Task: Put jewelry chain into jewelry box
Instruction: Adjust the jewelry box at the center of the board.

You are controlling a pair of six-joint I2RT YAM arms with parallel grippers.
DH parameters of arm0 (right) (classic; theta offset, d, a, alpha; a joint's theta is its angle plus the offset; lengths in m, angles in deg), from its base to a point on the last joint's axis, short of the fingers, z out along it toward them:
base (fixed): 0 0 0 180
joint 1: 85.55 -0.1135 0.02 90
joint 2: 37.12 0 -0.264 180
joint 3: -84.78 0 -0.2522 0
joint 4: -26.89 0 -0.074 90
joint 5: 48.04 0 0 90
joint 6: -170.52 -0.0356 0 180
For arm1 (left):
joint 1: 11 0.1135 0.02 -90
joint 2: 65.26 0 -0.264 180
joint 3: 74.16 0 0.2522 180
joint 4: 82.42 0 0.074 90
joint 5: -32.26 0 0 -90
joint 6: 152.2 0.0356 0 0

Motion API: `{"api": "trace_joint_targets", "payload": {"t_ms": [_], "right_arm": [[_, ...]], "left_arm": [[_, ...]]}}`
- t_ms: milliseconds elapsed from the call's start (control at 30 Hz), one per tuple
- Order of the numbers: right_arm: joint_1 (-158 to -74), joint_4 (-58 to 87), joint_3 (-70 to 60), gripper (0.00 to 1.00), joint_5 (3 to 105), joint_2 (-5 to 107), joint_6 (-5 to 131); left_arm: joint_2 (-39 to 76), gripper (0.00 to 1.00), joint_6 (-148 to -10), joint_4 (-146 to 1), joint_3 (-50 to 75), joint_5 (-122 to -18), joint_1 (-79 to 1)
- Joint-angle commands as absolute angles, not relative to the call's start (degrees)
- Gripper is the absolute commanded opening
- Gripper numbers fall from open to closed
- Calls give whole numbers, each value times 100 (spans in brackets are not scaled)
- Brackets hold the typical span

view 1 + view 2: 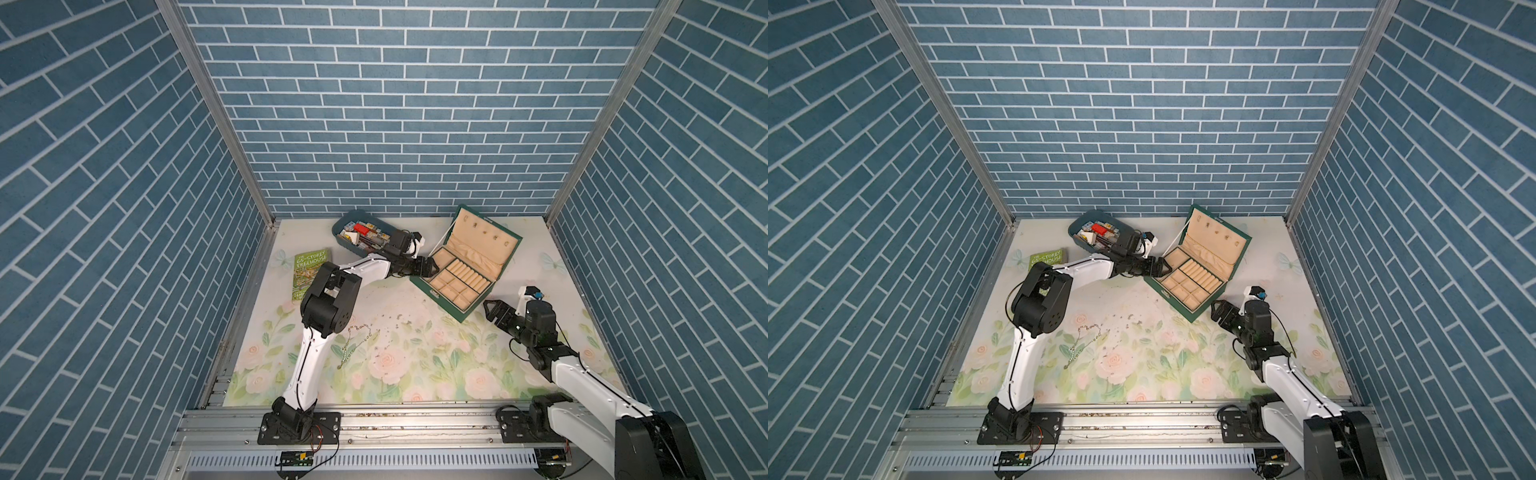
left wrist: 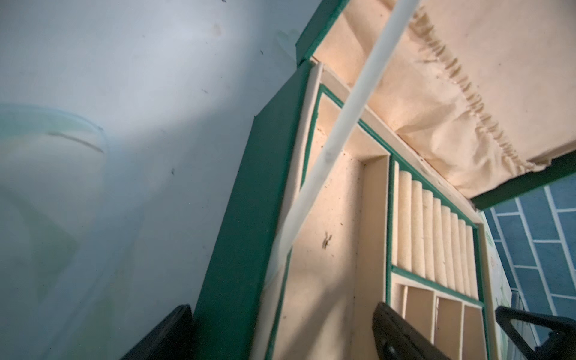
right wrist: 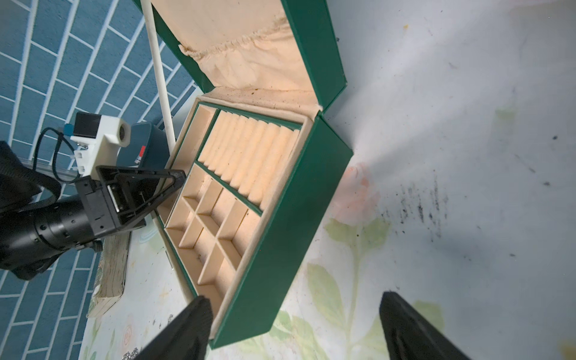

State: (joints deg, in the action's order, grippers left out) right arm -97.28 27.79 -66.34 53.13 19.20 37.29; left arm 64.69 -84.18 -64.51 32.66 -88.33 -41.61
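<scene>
Green book (image 1: 309,268) cover reads "65-STOREY TREEHOUSE".

the worktop (image 1: 440,353) is a pale sheet, plain white toward the back and printed with pink roses and green leaves toward the front. four things lie on it. the jewelry box (image 1: 436,300) sits at an angle near the back right, its lid up. a blue-grey tub (image 1: 341,242) of small items stands at the back, left of the box. a green book (image 1: 309,274) lies flat near the left edge. the jewelry chain (image 1: 356,347) is strewn loosely on the flower print at front left, well apart from the box. dark specks (image 1: 392,322) dot the middle.
</scene>
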Motion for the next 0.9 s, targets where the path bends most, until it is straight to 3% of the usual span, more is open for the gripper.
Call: {"api": "trace_joint_targets", "payload": {"t_ms": [0, 433, 567, 867], "right_arm": [[-9736, 2807, -6561, 86, 5337, 2010, 3720], [-9749, 2395, -6293, 62, 5132, 2527, 4272], [-9742, 2168, -6151, 56, 5097, 2702, 4576], [-10045, 2032, -5960, 43, 5406, 2944, 4855]], "left_arm": [[6129, 92, -8520, -6896, 2799, -9020, -4378], [5129, 78, -9116, -7977, 1076, -8619, -4859], [4838, 67, -9297, -8296, 615, -8424, -5031], [4114, 54, -9762, -8925, -467, -7694, -5537]]}}
